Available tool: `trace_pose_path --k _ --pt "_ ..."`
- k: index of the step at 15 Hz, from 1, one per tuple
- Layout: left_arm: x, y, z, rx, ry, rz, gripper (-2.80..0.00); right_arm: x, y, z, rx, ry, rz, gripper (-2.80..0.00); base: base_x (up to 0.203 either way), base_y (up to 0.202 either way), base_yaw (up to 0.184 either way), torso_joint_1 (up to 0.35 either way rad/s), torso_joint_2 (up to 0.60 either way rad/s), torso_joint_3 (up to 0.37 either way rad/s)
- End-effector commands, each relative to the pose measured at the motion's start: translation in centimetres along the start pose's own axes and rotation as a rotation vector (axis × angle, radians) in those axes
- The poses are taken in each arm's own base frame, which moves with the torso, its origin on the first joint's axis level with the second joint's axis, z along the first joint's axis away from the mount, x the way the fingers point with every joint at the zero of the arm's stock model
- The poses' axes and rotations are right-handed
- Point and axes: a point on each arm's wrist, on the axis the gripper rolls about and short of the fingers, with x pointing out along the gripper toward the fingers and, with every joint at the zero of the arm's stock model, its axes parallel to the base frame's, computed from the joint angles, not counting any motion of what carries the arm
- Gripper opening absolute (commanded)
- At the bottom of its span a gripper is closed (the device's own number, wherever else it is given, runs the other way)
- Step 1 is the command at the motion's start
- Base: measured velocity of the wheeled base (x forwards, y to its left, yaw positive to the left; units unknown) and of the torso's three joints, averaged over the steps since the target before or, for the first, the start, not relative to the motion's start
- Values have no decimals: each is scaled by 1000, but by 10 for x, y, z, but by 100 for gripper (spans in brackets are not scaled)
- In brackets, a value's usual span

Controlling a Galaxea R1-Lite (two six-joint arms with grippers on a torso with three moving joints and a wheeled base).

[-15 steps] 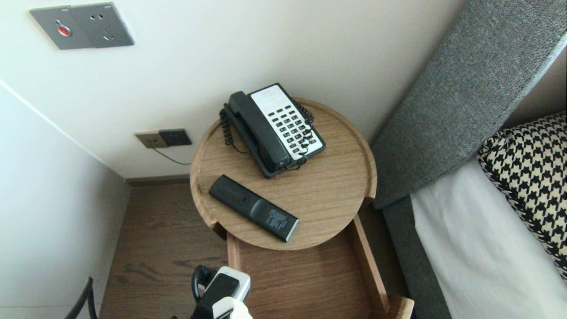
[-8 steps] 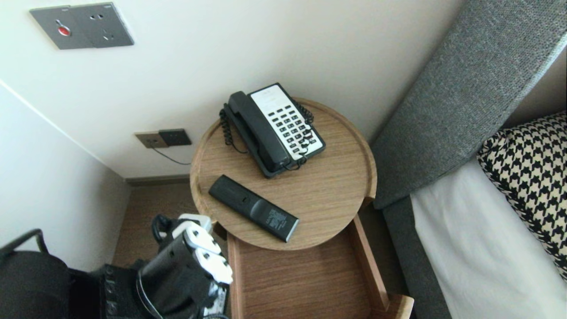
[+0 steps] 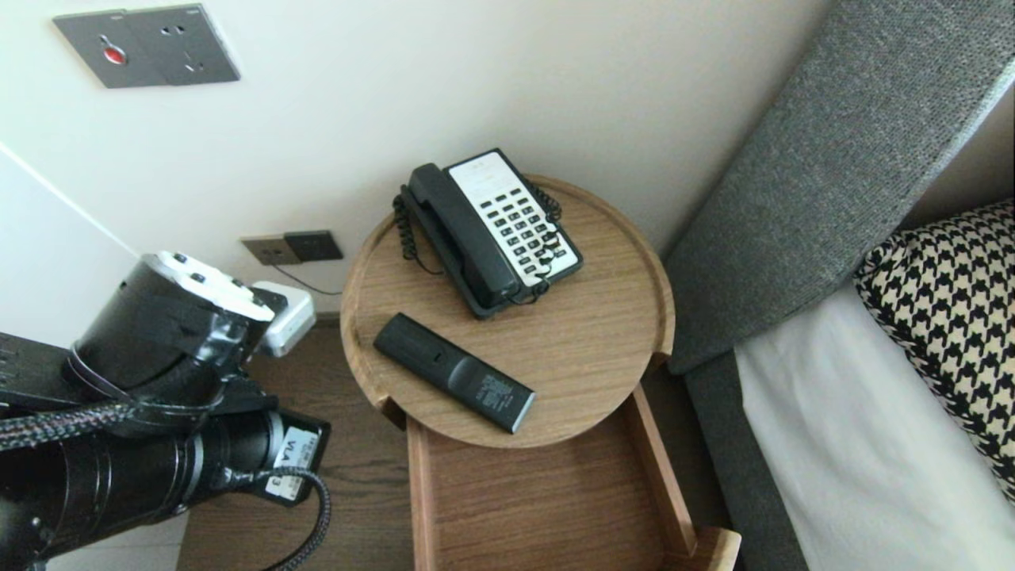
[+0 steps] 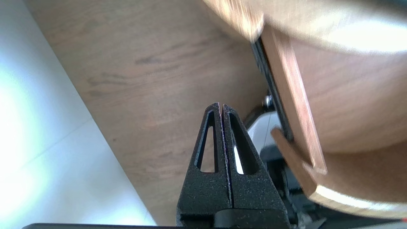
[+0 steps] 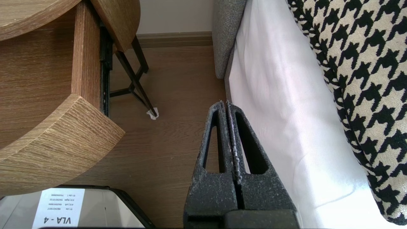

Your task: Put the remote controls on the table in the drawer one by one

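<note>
A black remote [image 3: 453, 373] lies face down near the front edge of the round wooden bedside table [image 3: 603, 341]. Behind it sits a black-and-white desk phone [image 3: 492, 230] with a coiled cord. Under the top an empty wooden drawer [image 3: 547, 500] stands pulled out. My left arm [image 3: 158, 357] fills the left of the head view, left of the table, its fingers hidden there. In the left wrist view the left gripper [image 4: 221, 106] is shut and empty over the floor beside the drawer's side wall [image 4: 295, 105]. The right gripper [image 5: 224, 103] is shut, empty, parked low between table and bed.
A bed with a white sheet [image 3: 856, 444], a houndstooth pillow [image 3: 951, 317] and a grey headboard [image 3: 833, 159] borders the table on the right. Wall sockets [image 3: 293, 247] and a switch panel [image 3: 147, 46] are behind. White walls close in the left side; brown floor [image 3: 317, 381] lies between.
My left arm has swung up from the bottom edge into the left of the head view. The remote, phone and drawer have not moved.
</note>
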Motion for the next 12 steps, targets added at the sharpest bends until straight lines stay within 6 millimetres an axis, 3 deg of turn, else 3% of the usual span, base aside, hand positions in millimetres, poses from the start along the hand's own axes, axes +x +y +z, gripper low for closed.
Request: trace_pose_path --k 1,4,7,12 --pt "-7 3 16 -44 -14 13 -280 -1 0 0 0 -7 -1 -280 0 0 0 0 0 0" --pt "-9 0 30 -96 40 25 -280 0 0 0 0 -5 -1 -280 0 0 0 0 0 0" --pt "-8 -8 31 -65 46 15 -280 0 0 0 0 -5 -1 -280 0 0 0 0 0 0" --pt "-11 -8 30 370 1 -5 -280 0 0 0 0 -5 -1 -280 0 0 0 0 0 0"
